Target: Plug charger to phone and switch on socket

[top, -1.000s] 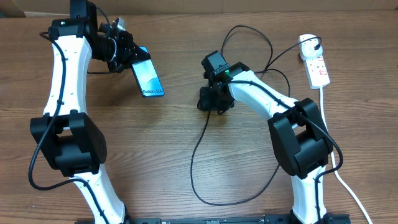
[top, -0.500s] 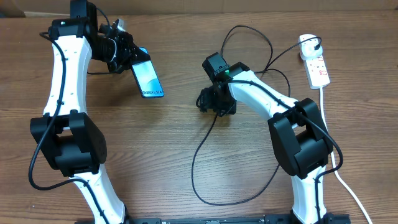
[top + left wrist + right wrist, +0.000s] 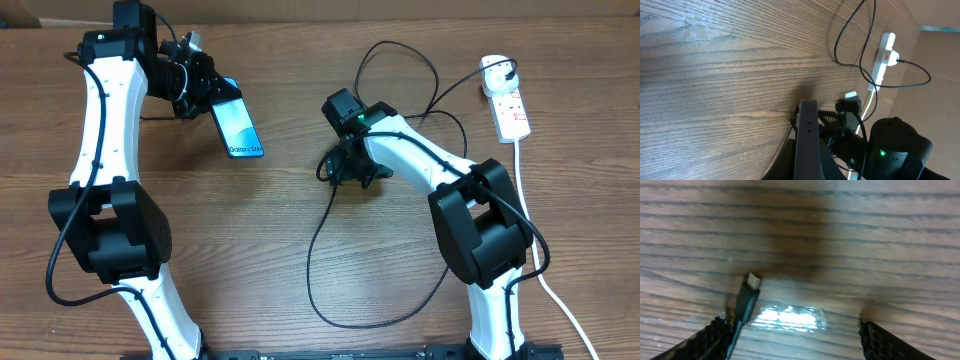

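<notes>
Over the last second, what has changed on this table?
The right jaws have spread wide and turned slightly, so the charger connector now sits free beside one finger. The left jaws remain shut on the phone; the socket has not moved.

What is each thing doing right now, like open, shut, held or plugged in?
Phone, held tilted, screen lit, nothing plugged in.
Left gripper, shut on phone.
Charger, tip loose, not in phone.
Right gripper, open, holding nothing.
Socket, lying flat; switch too small to tell.
</notes>
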